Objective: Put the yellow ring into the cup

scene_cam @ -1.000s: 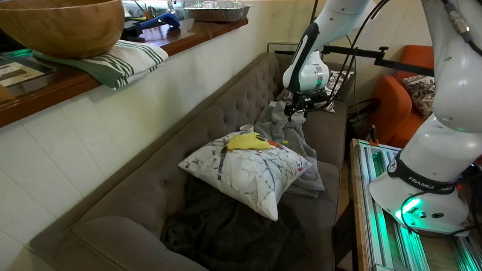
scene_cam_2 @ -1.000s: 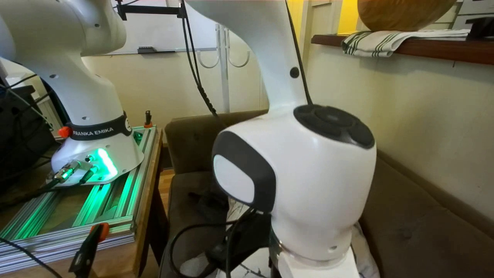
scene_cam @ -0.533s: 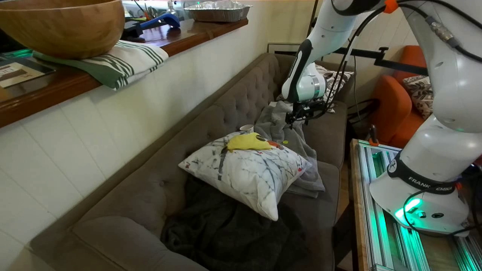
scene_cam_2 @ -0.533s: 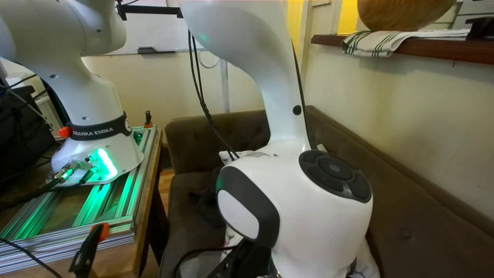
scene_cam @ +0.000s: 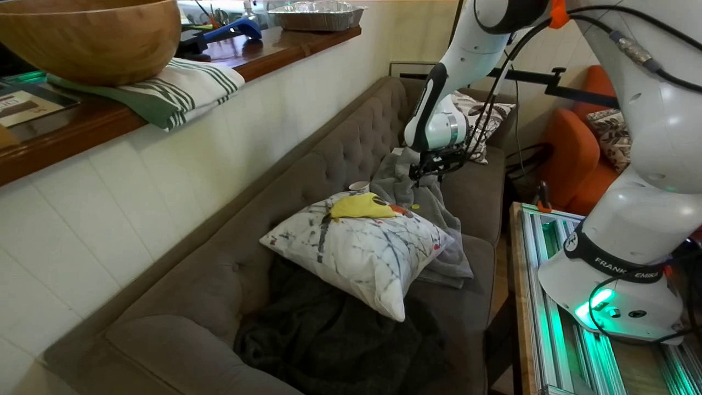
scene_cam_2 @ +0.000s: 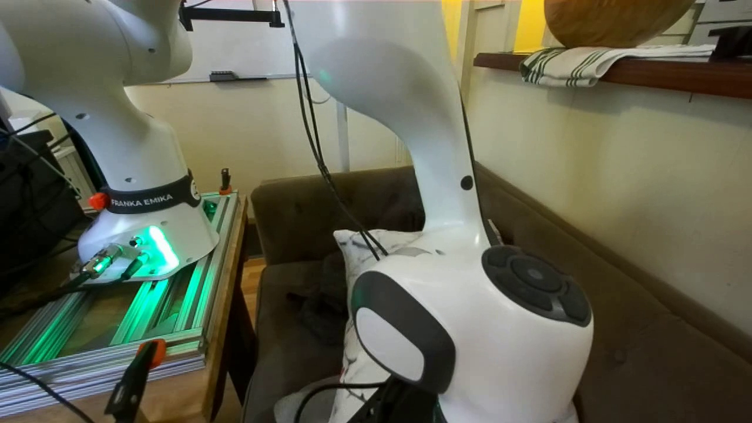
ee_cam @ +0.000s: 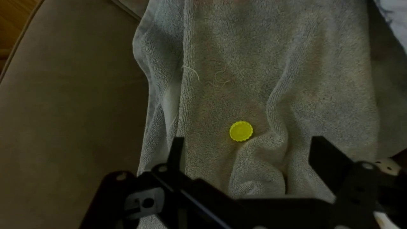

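The yellow ring (ee_cam: 241, 131) is a small flat disc with a scalloped rim. It lies on the grey towel (ee_cam: 324, 89), beside a raised fold. It also shows as a small yellow spot in an exterior view (scene_cam: 415, 207). My gripper (ee_cam: 248, 140) is open and empty. Its fingers stand wide apart, with the ring between and just beyond the fingertips in the wrist view. In an exterior view my gripper (scene_cam: 425, 178) hangs above the towel. The white cup (scene_cam: 359, 187) stands behind the pillow, close to the sofa back; its lower part is hidden.
A white patterned pillow (scene_cam: 373, 258) with a yellow bird print lies in front of the cup. The sofa back (scene_cam: 329, 164) rises beside the cup. A pale spotted piece (ee_cam: 388, 167) shows behind the right finger; I cannot tell what it is. Cables hang along the arm.
My gripper has come lower over the towel, then shifted a little toward the sofa back. It stays open. The ring, cup and pillow have not moved.
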Robot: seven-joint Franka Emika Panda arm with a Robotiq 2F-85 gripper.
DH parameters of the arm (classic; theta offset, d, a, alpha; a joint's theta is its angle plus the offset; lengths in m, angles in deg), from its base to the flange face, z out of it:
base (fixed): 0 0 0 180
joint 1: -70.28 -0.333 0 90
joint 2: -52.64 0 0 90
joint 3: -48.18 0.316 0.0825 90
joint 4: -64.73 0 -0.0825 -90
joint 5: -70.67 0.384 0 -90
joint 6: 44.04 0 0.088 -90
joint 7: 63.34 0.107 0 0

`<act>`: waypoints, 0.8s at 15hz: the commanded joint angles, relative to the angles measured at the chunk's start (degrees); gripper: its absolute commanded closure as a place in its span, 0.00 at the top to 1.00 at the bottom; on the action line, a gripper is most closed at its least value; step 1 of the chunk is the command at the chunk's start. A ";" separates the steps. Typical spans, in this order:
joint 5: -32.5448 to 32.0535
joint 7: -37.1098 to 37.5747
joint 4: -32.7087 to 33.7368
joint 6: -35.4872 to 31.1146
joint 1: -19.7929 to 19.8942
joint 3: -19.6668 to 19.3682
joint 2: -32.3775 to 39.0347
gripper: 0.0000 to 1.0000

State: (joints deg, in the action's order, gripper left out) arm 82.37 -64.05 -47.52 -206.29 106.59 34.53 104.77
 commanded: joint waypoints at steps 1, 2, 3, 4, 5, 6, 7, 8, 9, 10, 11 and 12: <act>0.05 4.84 10.82 0.89 -1.02 -0.82 9.60 1.00; -0.31 5.63 12.98 1.83 -1.48 -1.27 11.60 1.00; -0.42 6.13 14.75 2.80 -1.61 -1.43 13.21 1.00; -0.57 6.90 16.50 3.59 -2.10 -1.95 15.02 1.00; -0.65 7.12 18.53 5.02 -2.07 -1.93 16.75 1.00; -0.70 7.54 20.47 6.24 -2.21 -2.18 18.40 1.00; -0.59 7.81 22.17 7.45 -2.11 -2.12 19.81 1.00; -0.56 8.12 23.81 8.20 -2.06 -2.33 21.19 1.00; -0.67 8.33 25.68 8.35 -2.04 -2.65 22.78 1.00; -0.64 8.62 27.59 8.48 -1.92 -2.83 24.36 1.00; -0.64 9.13 29.05 8.43 -2.00 -3.32 25.61 1.00; -0.72 9.63 30.67 8.89 -2.03 -3.76 26.89 1.00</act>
State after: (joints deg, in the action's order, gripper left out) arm 82.37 -57.04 -24.37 -199.73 104.90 32.55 126.10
